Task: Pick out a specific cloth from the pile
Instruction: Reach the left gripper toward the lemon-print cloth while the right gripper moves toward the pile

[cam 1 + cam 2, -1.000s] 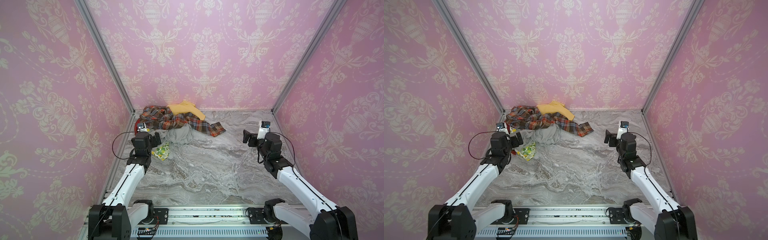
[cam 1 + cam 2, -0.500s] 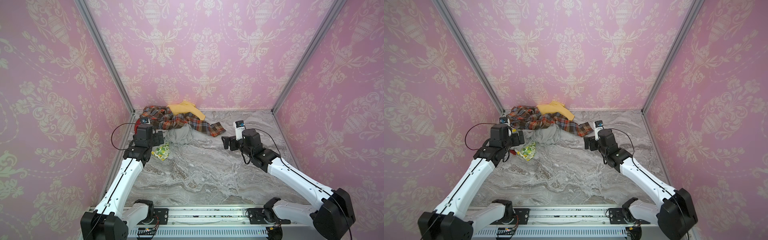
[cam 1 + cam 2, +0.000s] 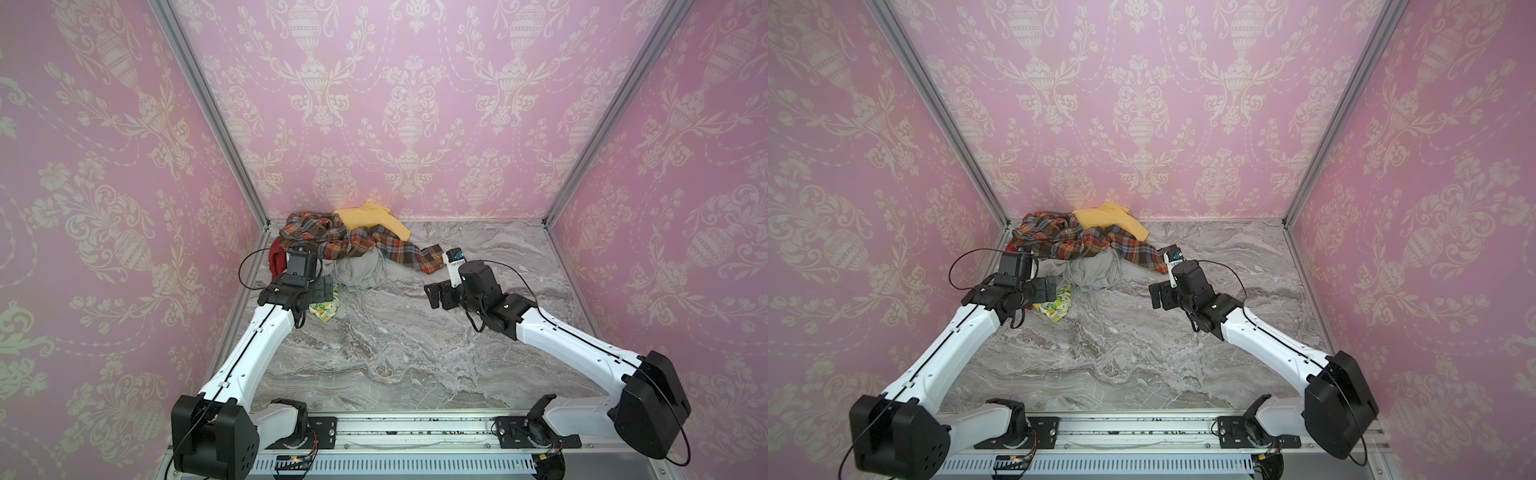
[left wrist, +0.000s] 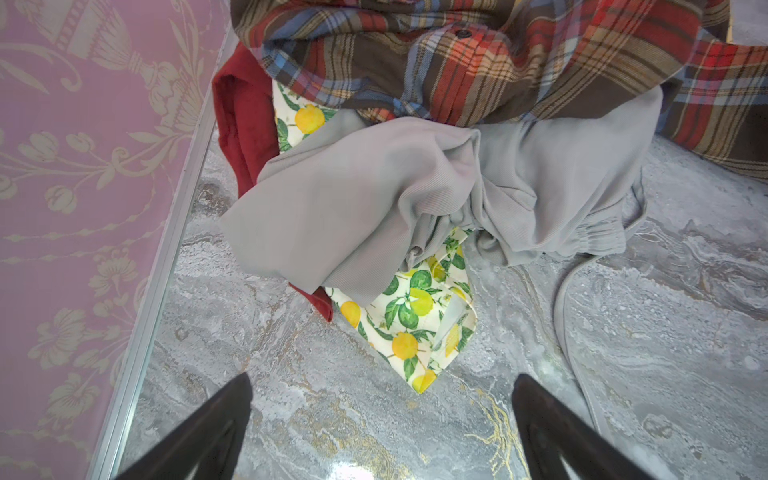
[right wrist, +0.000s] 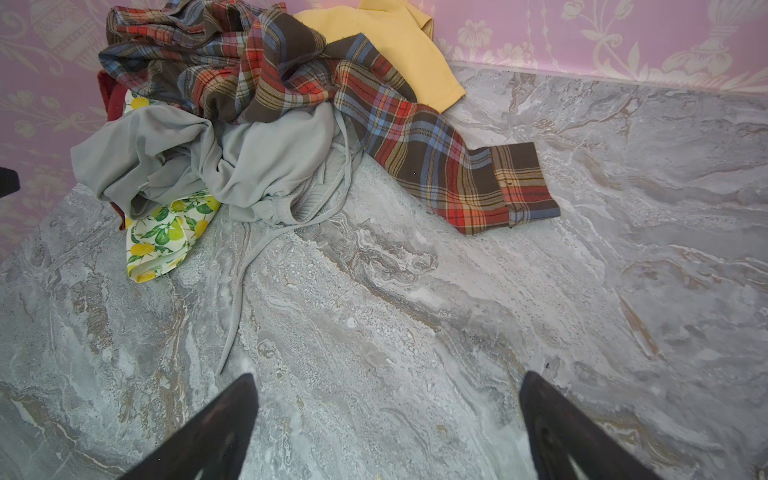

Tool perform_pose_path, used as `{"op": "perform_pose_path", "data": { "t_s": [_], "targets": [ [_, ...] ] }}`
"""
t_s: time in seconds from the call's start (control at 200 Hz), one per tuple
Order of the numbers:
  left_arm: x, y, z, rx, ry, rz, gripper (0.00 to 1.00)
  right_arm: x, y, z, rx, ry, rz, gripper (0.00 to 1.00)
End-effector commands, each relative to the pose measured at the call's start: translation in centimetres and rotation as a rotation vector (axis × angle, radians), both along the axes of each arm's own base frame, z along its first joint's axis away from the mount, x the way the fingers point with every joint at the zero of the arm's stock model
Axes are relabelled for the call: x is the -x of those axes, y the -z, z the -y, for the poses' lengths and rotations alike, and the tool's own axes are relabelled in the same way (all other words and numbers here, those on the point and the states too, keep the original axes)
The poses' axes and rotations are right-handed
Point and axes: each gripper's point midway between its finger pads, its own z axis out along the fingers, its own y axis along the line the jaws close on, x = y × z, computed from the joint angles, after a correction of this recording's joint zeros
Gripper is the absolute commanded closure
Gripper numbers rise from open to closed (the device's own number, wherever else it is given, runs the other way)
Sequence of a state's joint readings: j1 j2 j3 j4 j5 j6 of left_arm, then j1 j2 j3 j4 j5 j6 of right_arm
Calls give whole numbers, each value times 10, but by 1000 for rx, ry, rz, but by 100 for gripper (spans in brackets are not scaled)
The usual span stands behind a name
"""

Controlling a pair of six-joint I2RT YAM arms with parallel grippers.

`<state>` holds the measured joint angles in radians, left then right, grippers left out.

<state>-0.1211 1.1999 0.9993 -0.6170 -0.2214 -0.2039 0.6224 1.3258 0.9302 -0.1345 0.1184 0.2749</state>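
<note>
Clock is laid flat on the desk [image 3: 415, 353] as both top views see it, 12 at the back wall [image 3: 407, 124]. We have the pile [image 3: 345, 245] jammed into the 11 o'clock corner: plaid garment [image 3: 357, 245] on top, mustard cloth [image 3: 370, 218] at its 1 o'clock against the wall, grey garment [image 4: 395, 195] spilling off at 6, dark red fabric [image 4: 241, 112] at 9 by the side wall [image 4: 83, 166]. Our cloth [image 4: 409, 320], the lemon print, is at the pile's 7 o'clock edge, mostly buried under the grey garment; one folded corner lies bare on the desk, and a second patch shows between the red fabric and the plaid. The left fingers [image 4: 208, 428] are spread wide, nothing between them, poised over the desk just short of that bare corner, not touching it. The right fingers [image 5: 216, 428] are also wide apart and empty, out at the pile's 4 o'clock, well apart from the cloth, facing the pile. A grey drawstring [image 5: 241, 291] trails from the grey garment toward 6 across the desk. We cannot tell how much of the cloth is pinned underneath.
</note>
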Motion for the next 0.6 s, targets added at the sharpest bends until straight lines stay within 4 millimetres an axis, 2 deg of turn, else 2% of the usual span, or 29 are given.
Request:
{"op": "perform_pose_path", "data": {
  "t_s": [0.0,0.045,0.155,0.4,0.595],
  "targets": [
    [-1,-16,-19,93,-93,3,1,-1,-3,-9,-41,-9,-11,1],
    [-3,-20,-28,132,-130,10,1,-1,-1,-11,-40,-13,-15,1],
    [-12,-24,-34,249,-167,24,1,-1,0,-16,-43,-29,-22,1],
    [-28,-17,-14,410,-147,29,7,-1,5,-31,-40,-70,-38,1],
    [-25,-9,-2,351,-97,-28,11,-3,16,-45,-33,-97,-66,1]
  ]
}}
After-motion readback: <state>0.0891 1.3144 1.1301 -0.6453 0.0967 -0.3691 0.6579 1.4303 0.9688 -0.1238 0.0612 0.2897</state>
